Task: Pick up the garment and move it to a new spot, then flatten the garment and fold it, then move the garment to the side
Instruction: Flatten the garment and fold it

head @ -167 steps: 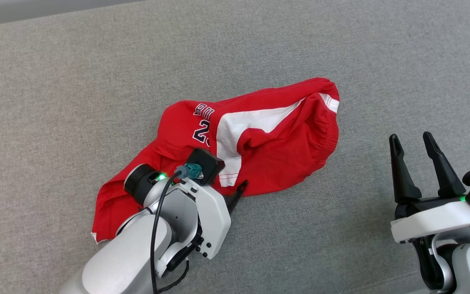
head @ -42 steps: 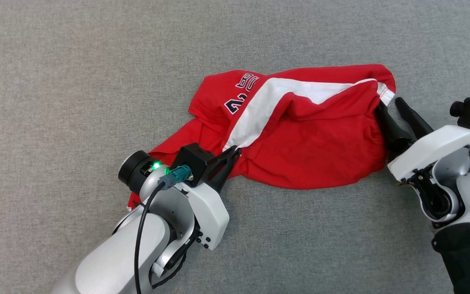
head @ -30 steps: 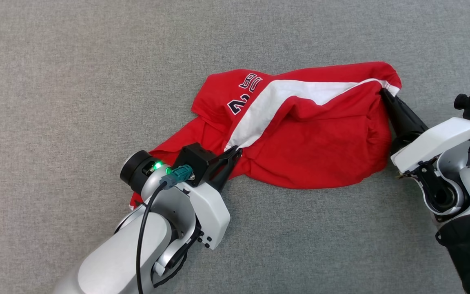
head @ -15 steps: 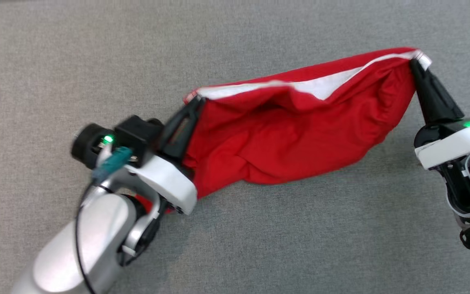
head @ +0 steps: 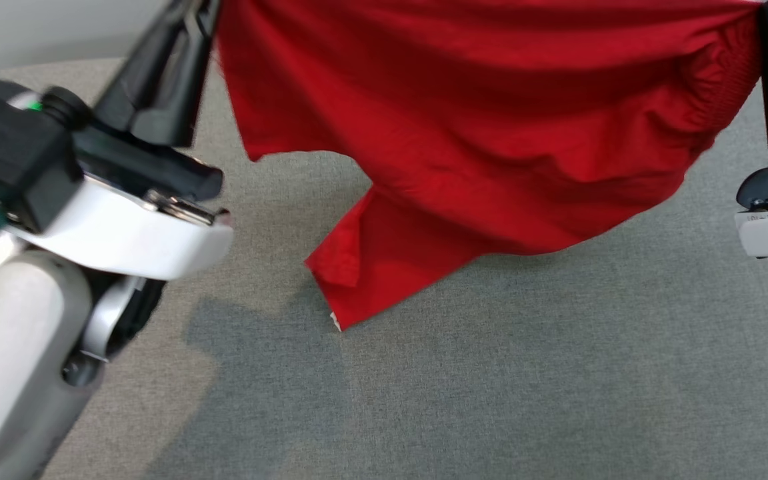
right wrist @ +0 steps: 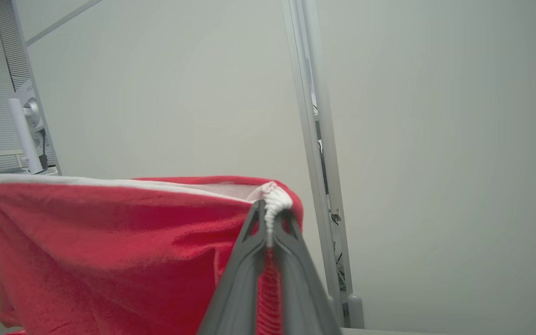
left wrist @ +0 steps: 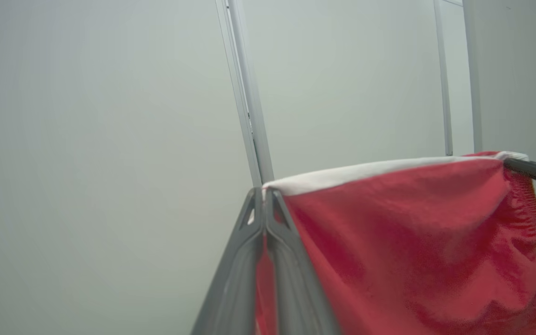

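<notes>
While your left gripper (left wrist: pixel 264 197) pinches one white-edged top corner of the red garment (head: pixel 491 120), your right gripper (right wrist: pixel 268 211) is clamped on the gathered white hem at the opposite corner. The garment spans between both grippers and hangs below their fingertips. You cannot tell whether its lowest corner touches the grey surface (head: pixel 524 400).
</notes>
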Robot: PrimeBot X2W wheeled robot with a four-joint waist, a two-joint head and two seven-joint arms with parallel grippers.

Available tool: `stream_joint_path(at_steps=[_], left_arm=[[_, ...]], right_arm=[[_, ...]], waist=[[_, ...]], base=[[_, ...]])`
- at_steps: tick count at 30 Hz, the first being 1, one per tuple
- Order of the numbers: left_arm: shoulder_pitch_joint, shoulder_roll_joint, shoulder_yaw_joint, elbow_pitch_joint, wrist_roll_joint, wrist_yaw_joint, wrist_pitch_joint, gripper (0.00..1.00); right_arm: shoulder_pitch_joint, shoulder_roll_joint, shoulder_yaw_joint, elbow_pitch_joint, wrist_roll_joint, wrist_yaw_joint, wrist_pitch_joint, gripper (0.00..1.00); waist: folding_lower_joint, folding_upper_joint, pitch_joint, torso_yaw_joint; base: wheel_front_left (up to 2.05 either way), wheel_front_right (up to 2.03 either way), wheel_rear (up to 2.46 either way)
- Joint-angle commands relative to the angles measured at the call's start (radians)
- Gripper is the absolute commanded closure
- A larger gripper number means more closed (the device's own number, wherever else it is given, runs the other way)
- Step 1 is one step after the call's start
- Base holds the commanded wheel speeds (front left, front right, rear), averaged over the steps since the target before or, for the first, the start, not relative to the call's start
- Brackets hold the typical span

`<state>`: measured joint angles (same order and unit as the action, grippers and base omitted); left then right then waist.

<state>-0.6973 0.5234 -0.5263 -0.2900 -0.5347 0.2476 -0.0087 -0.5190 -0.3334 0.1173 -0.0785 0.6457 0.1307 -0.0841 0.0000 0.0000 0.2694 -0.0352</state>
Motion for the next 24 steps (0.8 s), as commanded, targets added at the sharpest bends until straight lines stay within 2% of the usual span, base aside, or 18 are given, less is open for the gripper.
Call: stream_joint_path(at_steps=[1,9,14,20,24], left_arm=[[-0.023,0.011,0.013,-0.013,0.011,0.008,0.007,1.0],[-0.086,0.047,0.058,-0.107,0.03,0.043,0.053,1.0],[-0.101,0.046,0.051,-0.112,0.022,0.035,0.073,1.0],[-0.182,0.034,0.021,-0.002,0.006,-0.039,0.079,1.0],[-0.299,-0.019,0.001,0.171,-0.023,-0.114,0.061,1.0]], right_arm=[[0.015,0.004,-0.017,-0.027,-0.022,0.0,0.016,1.0],[0.057,0.061,-0.087,-0.192,-0.08,0.0,0.182,1.0],[0.06,0.088,-0.094,-0.222,-0.099,0.0,0.225,1.0],[-0.036,0.077,-0.053,-0.139,-0.113,0.0,0.236,1.0],[-0.17,0.059,-0.017,0.006,-0.099,0.0,0.209,1.0]], waist=[[0.0,0.0,-0.02,0.003],[0.0,0.0,-0.075,-0.002],[0.0,0.0,-0.076,-0.006],[0.0,0.0,-0.031,-0.01],[0.0,0.0,0.023,-0.002]], base=[[0.0,0.0,0.0],[0.0,0.0,0.0],[0.0,0.0,0.0],[0.0,0.0,0.0],[0.0,0.0,0.0]])
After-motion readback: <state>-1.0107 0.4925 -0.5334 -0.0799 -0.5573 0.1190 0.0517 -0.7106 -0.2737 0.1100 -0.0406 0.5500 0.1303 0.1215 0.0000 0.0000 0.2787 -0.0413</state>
